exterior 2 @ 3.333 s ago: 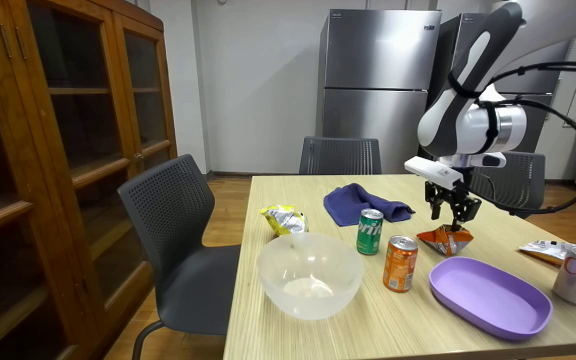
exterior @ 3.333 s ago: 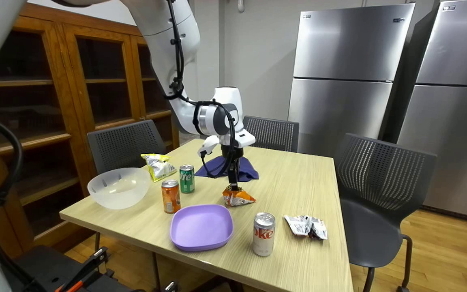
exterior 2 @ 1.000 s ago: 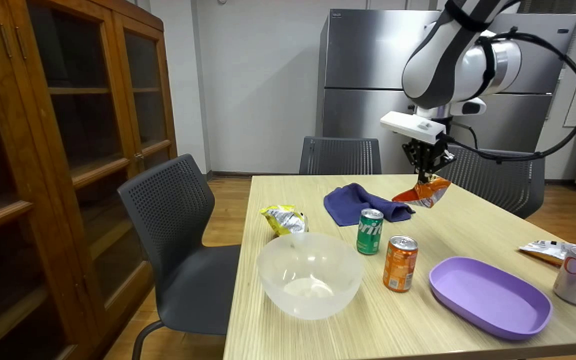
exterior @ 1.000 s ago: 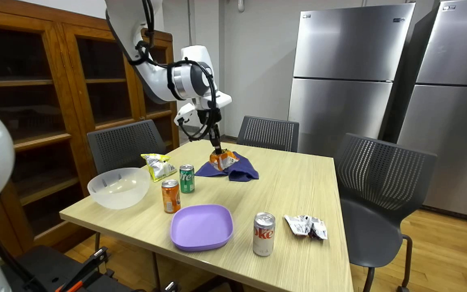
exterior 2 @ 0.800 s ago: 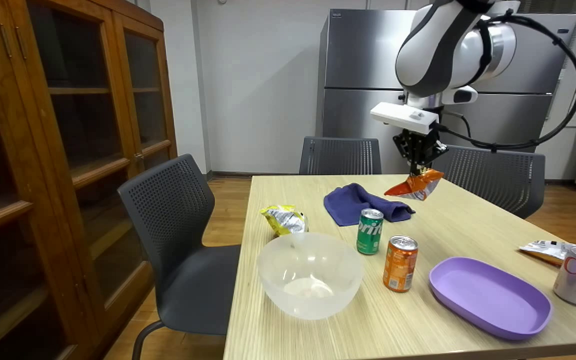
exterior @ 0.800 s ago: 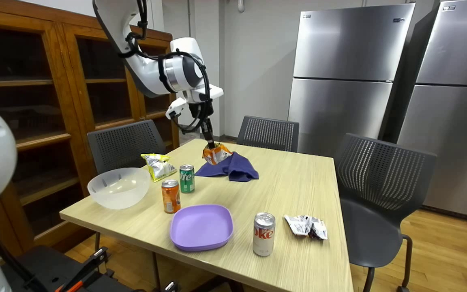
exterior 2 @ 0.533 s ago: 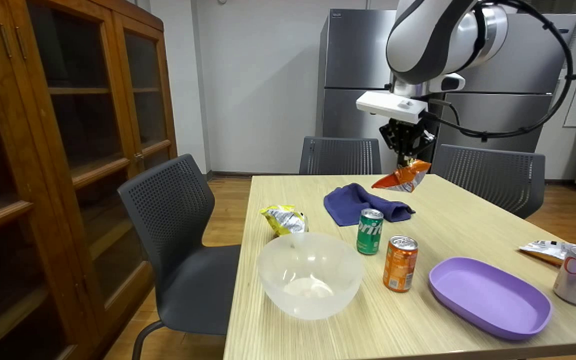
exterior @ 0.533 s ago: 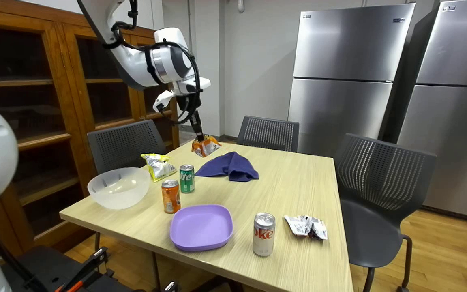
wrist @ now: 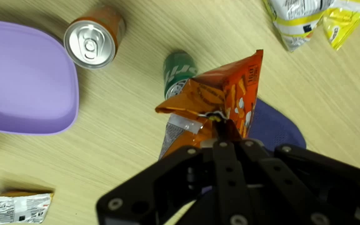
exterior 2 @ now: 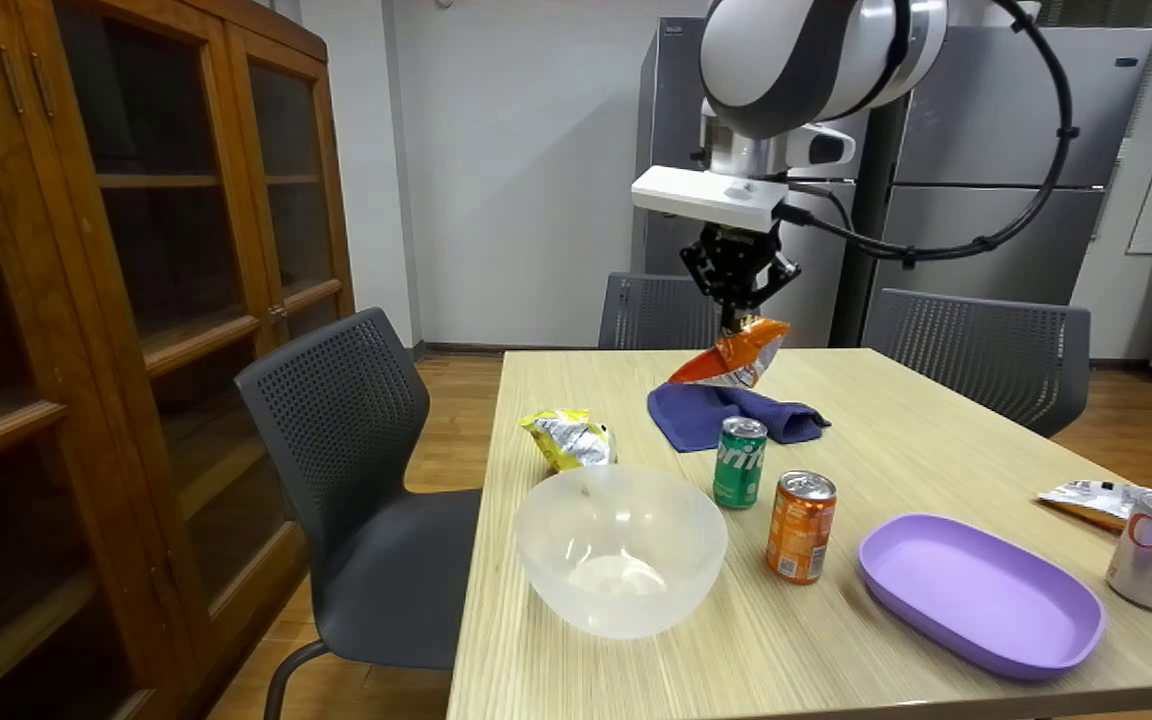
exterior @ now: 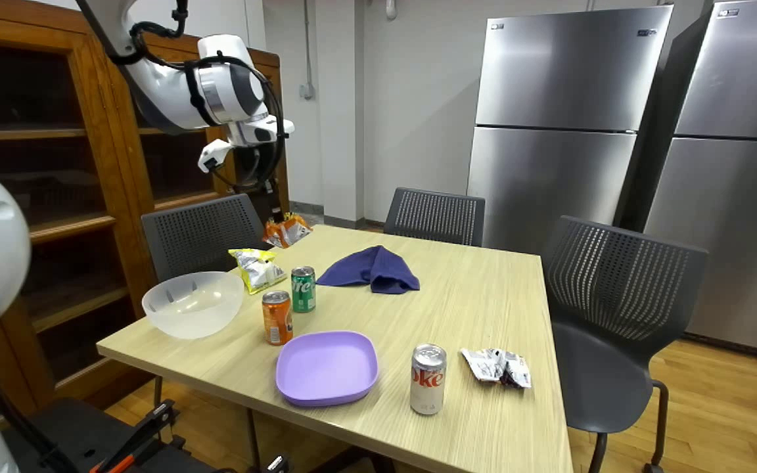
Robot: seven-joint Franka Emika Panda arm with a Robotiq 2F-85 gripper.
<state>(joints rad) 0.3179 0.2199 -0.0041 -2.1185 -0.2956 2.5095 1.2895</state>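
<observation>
Across they've swung, gripper (exterior 2: 733,320) and orange bag (exterior 2: 734,358)! Bag pinched in the tips, raised, overlapping the edge of the table (exterior: 477,295) in an exterior view, towel (exterior: 378,269) and Sprite (exterior: 303,289) lower than the gripper

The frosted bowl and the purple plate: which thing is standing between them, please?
The orange can stands between the bowl and the plate, as both exterior views show.

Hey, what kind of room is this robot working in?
Probably a break room or shared kitchen: two tall stainless-steel refrigerators, dark grey perforated-back chairs and a pale wood-grain table suggest it.
</observation>
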